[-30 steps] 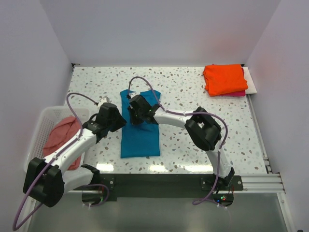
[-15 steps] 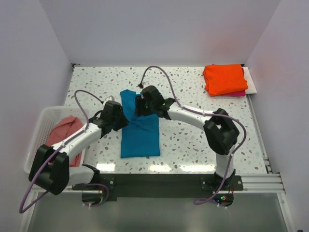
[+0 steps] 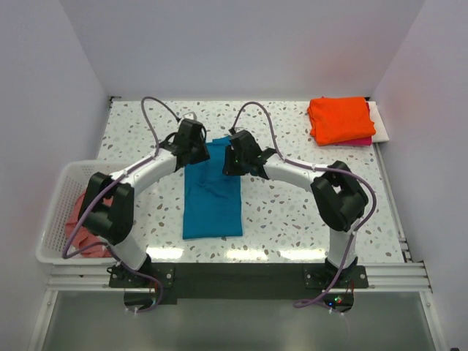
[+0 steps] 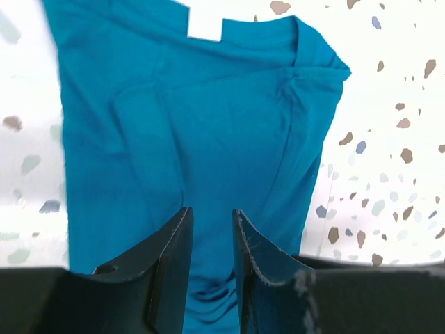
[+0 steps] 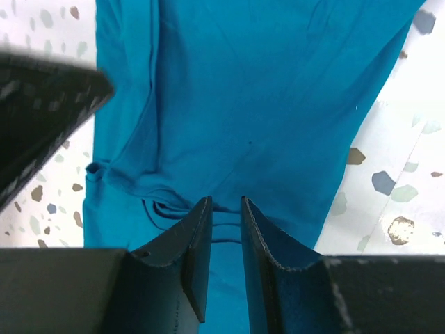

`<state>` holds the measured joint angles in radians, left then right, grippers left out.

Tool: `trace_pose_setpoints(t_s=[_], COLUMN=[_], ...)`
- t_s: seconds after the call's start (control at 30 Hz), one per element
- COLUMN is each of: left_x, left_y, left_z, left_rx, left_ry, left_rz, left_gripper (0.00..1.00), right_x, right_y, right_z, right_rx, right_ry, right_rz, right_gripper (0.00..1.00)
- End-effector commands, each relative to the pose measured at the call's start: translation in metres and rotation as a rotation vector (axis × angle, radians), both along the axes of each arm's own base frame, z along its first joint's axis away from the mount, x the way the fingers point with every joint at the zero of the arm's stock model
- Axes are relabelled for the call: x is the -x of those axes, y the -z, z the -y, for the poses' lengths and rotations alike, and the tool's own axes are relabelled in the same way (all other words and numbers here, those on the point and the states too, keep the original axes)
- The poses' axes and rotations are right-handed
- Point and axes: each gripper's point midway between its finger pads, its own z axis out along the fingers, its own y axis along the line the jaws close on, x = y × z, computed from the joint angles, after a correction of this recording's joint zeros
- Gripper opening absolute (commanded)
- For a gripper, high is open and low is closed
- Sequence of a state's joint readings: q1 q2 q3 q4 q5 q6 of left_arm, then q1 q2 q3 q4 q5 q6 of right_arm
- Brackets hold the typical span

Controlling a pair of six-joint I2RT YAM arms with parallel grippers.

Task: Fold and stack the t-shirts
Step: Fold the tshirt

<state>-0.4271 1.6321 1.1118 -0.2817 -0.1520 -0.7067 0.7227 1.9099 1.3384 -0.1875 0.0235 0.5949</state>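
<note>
A teal-blue t-shirt (image 3: 212, 196) lies on the table as a long narrow strip, folded lengthwise, its collar end far from the arm bases. My left gripper (image 3: 196, 148) hovers at its far left corner and my right gripper (image 3: 234, 157) at its far right corner. In the left wrist view the left gripper (image 4: 212, 217) shows a narrow gap, with only teal-blue cloth (image 4: 208, 118) beneath. The right gripper (image 5: 224, 203) also stands slightly apart over rumpled cloth (image 5: 257, 104). A folded orange t-shirt (image 3: 340, 119) rests on a magenta one (image 3: 363, 141) at the far right.
A white lattice basket (image 3: 53, 208) sits off the table's left edge with a salmon-pink t-shirt (image 3: 75, 221) inside. The stack rests on a white board (image 3: 380, 124). Purple cables loop above both arms. Walls close in on three sides.
Both arms have swung away from the bases, from the middle of the teal-blue shirt to its far end. The right jaws opened, then narrowed; the left jaws narrowed. The cloth lies flatter.
</note>
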Motion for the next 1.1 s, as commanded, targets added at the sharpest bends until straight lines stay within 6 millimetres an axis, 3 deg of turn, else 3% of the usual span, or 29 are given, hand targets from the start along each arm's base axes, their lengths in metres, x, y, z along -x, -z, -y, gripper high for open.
trace_pose_setpoints(t_s=[0.0,0.17,0.27,0.47,0.7,1.07], left_x=[-0.027,-0.04,-0.043,-0.038,-0.029,-0.01], left_y=[-0.01,0.005,0.026,0.045,0.055,0.057], left_z=[0.016,0.027,0.023,0.013,-0.002,-0.036], left_rx=[-0.073,-0.102,-0.135,-0.176,-0.2,-0.228], left_ry=[0.077,0.078,0.053,0.019,-0.006,-0.071], left_rz=[0.035,-0.006,-0.051,-0.096,-0.123,-0.144], left_gripper=[0.34,0.33,0.32,0.3,0.29,0.29], right_x=[-0.004,-0.003,-0.004,-0.015,-0.019,-0.021], right_y=[-0.002,0.005,0.011,0.028,0.048,0.055], right_z=[-0.002,0.0,-0.002,-0.005,0.001,0.009], right_rx=[-0.018,-0.007,-0.008,-0.003,-0.009,-0.001], right_ry=[0.021,0.03,0.022,0.028,0.044,0.061], right_rz=[0.011,-0.006,-0.017,-0.053,-0.103,-0.111], right_gripper=[0.26,0.24,0.23,0.22,0.21,0.21])
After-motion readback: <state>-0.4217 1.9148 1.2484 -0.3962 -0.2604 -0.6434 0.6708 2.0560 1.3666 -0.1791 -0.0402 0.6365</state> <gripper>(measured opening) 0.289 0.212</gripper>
